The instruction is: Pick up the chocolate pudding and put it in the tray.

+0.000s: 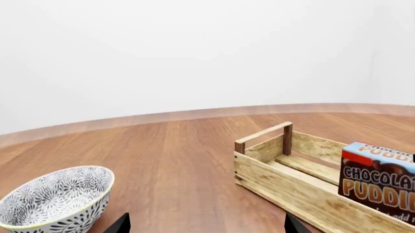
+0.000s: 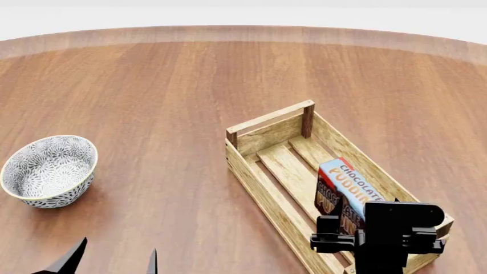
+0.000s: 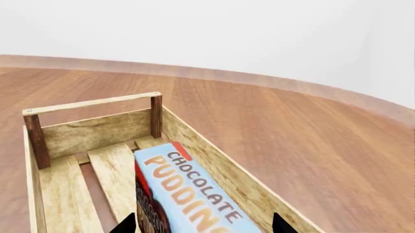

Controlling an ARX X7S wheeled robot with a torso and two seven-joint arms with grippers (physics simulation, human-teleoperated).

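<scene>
Light-blue pudding (image 2: 346, 191) stands on edge inside the tray (image 2: 268, 132), just ahead of the right pincer (image 2: 344, 221), long axis running away along the slats. Whether its fingers clamp the carton cannot be told. The left pincer (image 2: 114, 258), spread and empty, hangs well off beside the bowl (image 2: 49, 170).

1 carton (image 2: 344, 191), 1 tray (image 2: 259, 180), 1 bowl (image 2: 47, 170)

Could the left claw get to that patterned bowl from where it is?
Probably yes. The left claw sits near the bowl, with only bare wooden table between them; the tray stands off to the other side.
</scene>
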